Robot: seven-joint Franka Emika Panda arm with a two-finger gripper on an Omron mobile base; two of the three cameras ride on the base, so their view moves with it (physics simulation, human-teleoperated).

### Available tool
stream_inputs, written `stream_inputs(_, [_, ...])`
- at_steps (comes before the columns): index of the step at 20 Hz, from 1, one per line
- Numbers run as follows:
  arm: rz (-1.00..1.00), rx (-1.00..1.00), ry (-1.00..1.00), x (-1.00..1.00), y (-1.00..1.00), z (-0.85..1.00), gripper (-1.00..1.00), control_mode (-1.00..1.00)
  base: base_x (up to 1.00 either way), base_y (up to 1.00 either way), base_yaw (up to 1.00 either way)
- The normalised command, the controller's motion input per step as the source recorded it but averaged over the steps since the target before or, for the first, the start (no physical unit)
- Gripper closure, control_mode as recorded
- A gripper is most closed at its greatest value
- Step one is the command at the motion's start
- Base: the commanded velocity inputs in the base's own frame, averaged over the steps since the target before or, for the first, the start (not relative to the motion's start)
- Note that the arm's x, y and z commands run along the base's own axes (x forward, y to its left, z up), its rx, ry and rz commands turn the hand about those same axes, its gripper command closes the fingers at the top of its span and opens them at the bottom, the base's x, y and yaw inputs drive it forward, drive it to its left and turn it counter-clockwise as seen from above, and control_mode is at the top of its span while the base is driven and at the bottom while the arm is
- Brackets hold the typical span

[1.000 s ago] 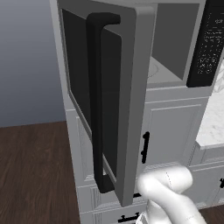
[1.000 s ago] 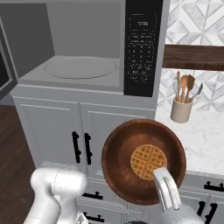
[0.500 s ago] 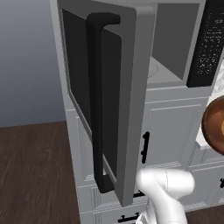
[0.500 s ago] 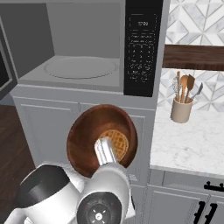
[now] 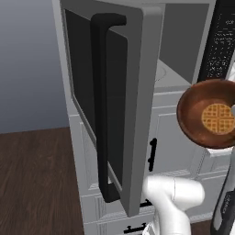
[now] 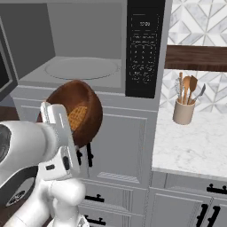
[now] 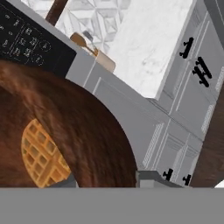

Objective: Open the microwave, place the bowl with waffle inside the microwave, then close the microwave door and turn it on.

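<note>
We are looking at a kitchen of grey panelled cabinets with short black handles, and the microwave sits in a grey housing above them, its cavity wide open to us. Inside we can see the pale round turntable lying bare on the cavity floor. The black keypad strip runs down the right side of the cavity.

In the left base view, the microwave door stands swung out towards us, dark window facing left and its long black bar handle running nearly its full height. Dark wood floor spreads below on the left, with a plain grey wall behind it.

To the right of the microwave we have the white marble surface, and on it a tan utensil holder with wooden spoons sticking up, set against a geometric tiled backsplash with a dark wooden shelf across it.

Now the bowl: it is up in the air, tilted, in front of the cabinets just below the open cavity, not resting on anything. The waffle lies against its inside. In the hand view the fingers are clamped on the bowl's rim, one tip inside and one outside.
</note>
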Motion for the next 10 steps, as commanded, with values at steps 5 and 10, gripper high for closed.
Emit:
stream_inputs(5, [0.0,0.0,0.32,0.98,0.47,0.61,1.0,-1.0,0.0,0.0,0.0])
stream_inputs(10, [0.0,0.03,0.14,0.98,0.22,0.22,1.0,-1.0,0.0,0.0,0.0])
